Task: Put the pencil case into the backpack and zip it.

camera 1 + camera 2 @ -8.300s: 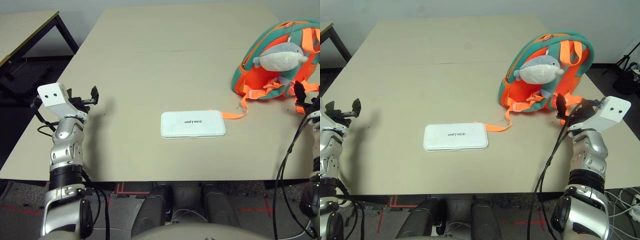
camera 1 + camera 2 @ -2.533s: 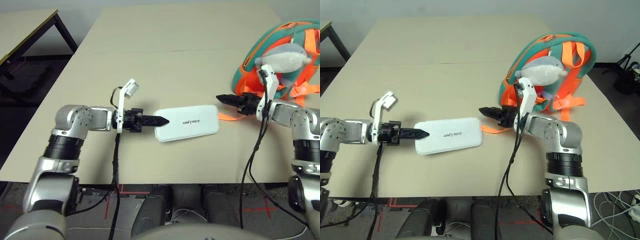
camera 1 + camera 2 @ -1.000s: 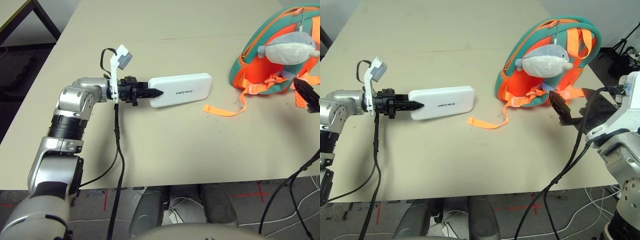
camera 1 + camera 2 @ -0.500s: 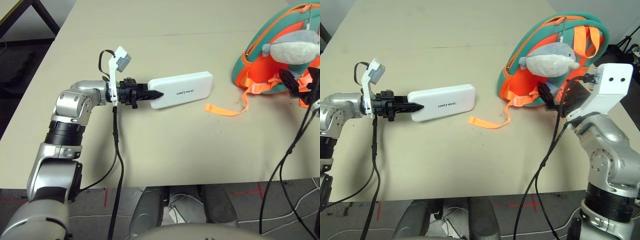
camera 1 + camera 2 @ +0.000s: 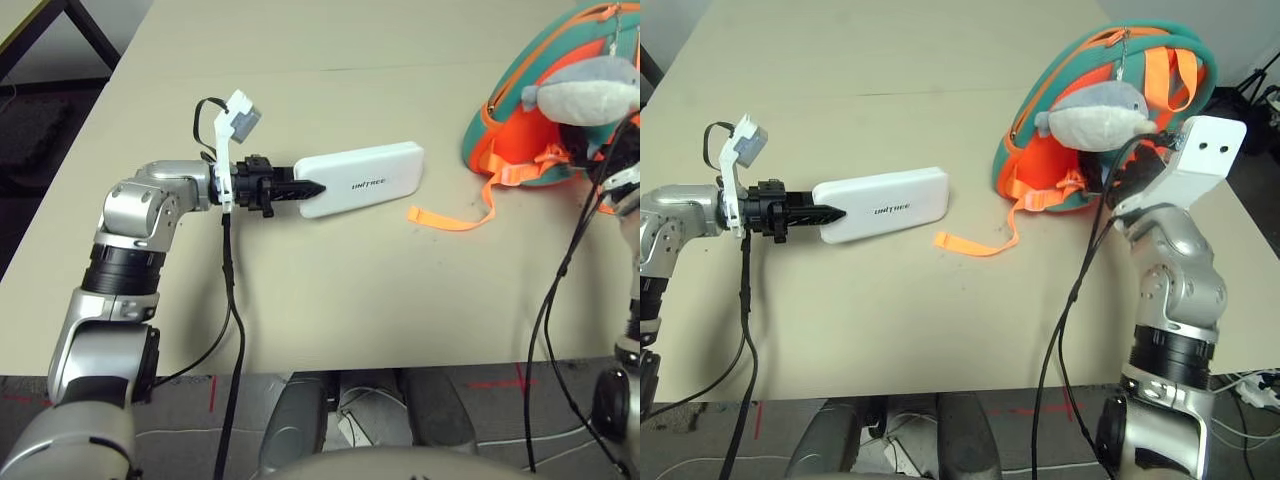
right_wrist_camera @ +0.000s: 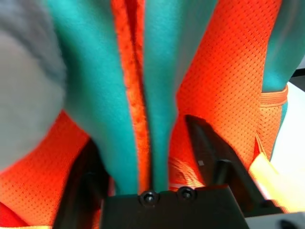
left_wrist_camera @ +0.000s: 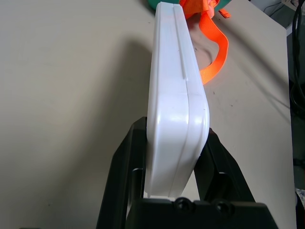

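The white pencil case (image 5: 365,180) hangs tipped up on its long edge over the table, left of the backpack. My left gripper (image 5: 305,188) is shut on its left end, and both black fingers (image 7: 128,157) clamp its narrow edge (image 7: 174,95). The teal and orange backpack (image 5: 1060,70) stands at the far right with a grey plush shark (image 5: 1095,110) on its front. My right gripper (image 6: 143,148) is at the backpack's near right side. Its fingers (image 6: 205,143) are closing around a teal fold with an orange zipper line (image 6: 133,71).
A loose orange strap (image 5: 440,218) trails from the backpack across the table between it and the pencil case. A cable (image 5: 232,300) hangs from my left wrist over the table's front edge. A dark table frame (image 5: 60,20) stands off to the far left.
My right gripper has pushed in against the backpack's side and its fingers are closing around the teal fold. The left gripper has moved in and lifted the pencil case off the table.
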Robot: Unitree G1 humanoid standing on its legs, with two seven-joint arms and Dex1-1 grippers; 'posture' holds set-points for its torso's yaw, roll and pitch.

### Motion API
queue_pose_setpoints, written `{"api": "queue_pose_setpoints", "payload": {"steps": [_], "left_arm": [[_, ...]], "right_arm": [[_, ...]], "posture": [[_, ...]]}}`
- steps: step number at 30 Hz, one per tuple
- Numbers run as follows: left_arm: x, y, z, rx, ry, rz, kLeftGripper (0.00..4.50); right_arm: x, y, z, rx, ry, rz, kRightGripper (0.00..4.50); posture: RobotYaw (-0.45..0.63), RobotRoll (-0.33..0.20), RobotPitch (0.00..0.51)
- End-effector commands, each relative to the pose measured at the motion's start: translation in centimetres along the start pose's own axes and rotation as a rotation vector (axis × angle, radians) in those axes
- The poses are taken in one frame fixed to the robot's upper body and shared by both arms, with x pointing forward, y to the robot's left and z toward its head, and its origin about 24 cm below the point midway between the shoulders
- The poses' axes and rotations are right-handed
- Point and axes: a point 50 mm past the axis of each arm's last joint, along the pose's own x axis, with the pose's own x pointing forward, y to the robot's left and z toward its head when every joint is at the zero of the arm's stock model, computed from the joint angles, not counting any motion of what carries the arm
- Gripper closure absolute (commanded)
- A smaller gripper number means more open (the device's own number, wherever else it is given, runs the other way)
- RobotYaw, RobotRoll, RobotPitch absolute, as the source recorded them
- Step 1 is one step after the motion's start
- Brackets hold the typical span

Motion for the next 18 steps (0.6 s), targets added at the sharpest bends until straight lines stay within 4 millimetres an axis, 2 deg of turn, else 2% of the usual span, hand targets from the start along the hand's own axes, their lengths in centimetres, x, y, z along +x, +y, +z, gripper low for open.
{"api": "queue_pose_setpoints", "payload": {"steps": [1, 5, 6, 11, 18], "left_arm": [[0.2, 0.1, 0.5, 0.013, -0.005, -0.007, 3.06], [0.3, 0.1, 0.5, 0.015, -0.008, -0.007, 3.06], [0.4, 0.1, 0.5, 0.014, -0.008, -0.009, 3.06], [0.8, 0.1, 0.3, 0.006, -0.006, -0.019, 3.06], [1.8, 0.2, 0.0, -0.006, 0.006, -0.053, 3.06]], "right_arm": [[-0.1, 0.0, 0.2, 0.036, -0.023, 0.009, 2.48], [-0.5, 0.8, 1.2, 0.037, -0.030, 0.063, 3.80], [-0.9, 1.3, 1.8, 0.034, -0.027, 0.092, 3.99], [-3.4, 4.4, 3.9, 0.041, 0.017, 0.250, 4.01], [-7.7, 8.2, 4.9, 0.070, 0.054, 0.342, 4.01]], "posture": [[-0.09, 0.000, 0.158], [-0.10, 0.000, 0.162], [-0.10, 0.000, 0.163], [-0.13, 0.000, 0.175], [-0.20, 0.000, 0.194]]}}
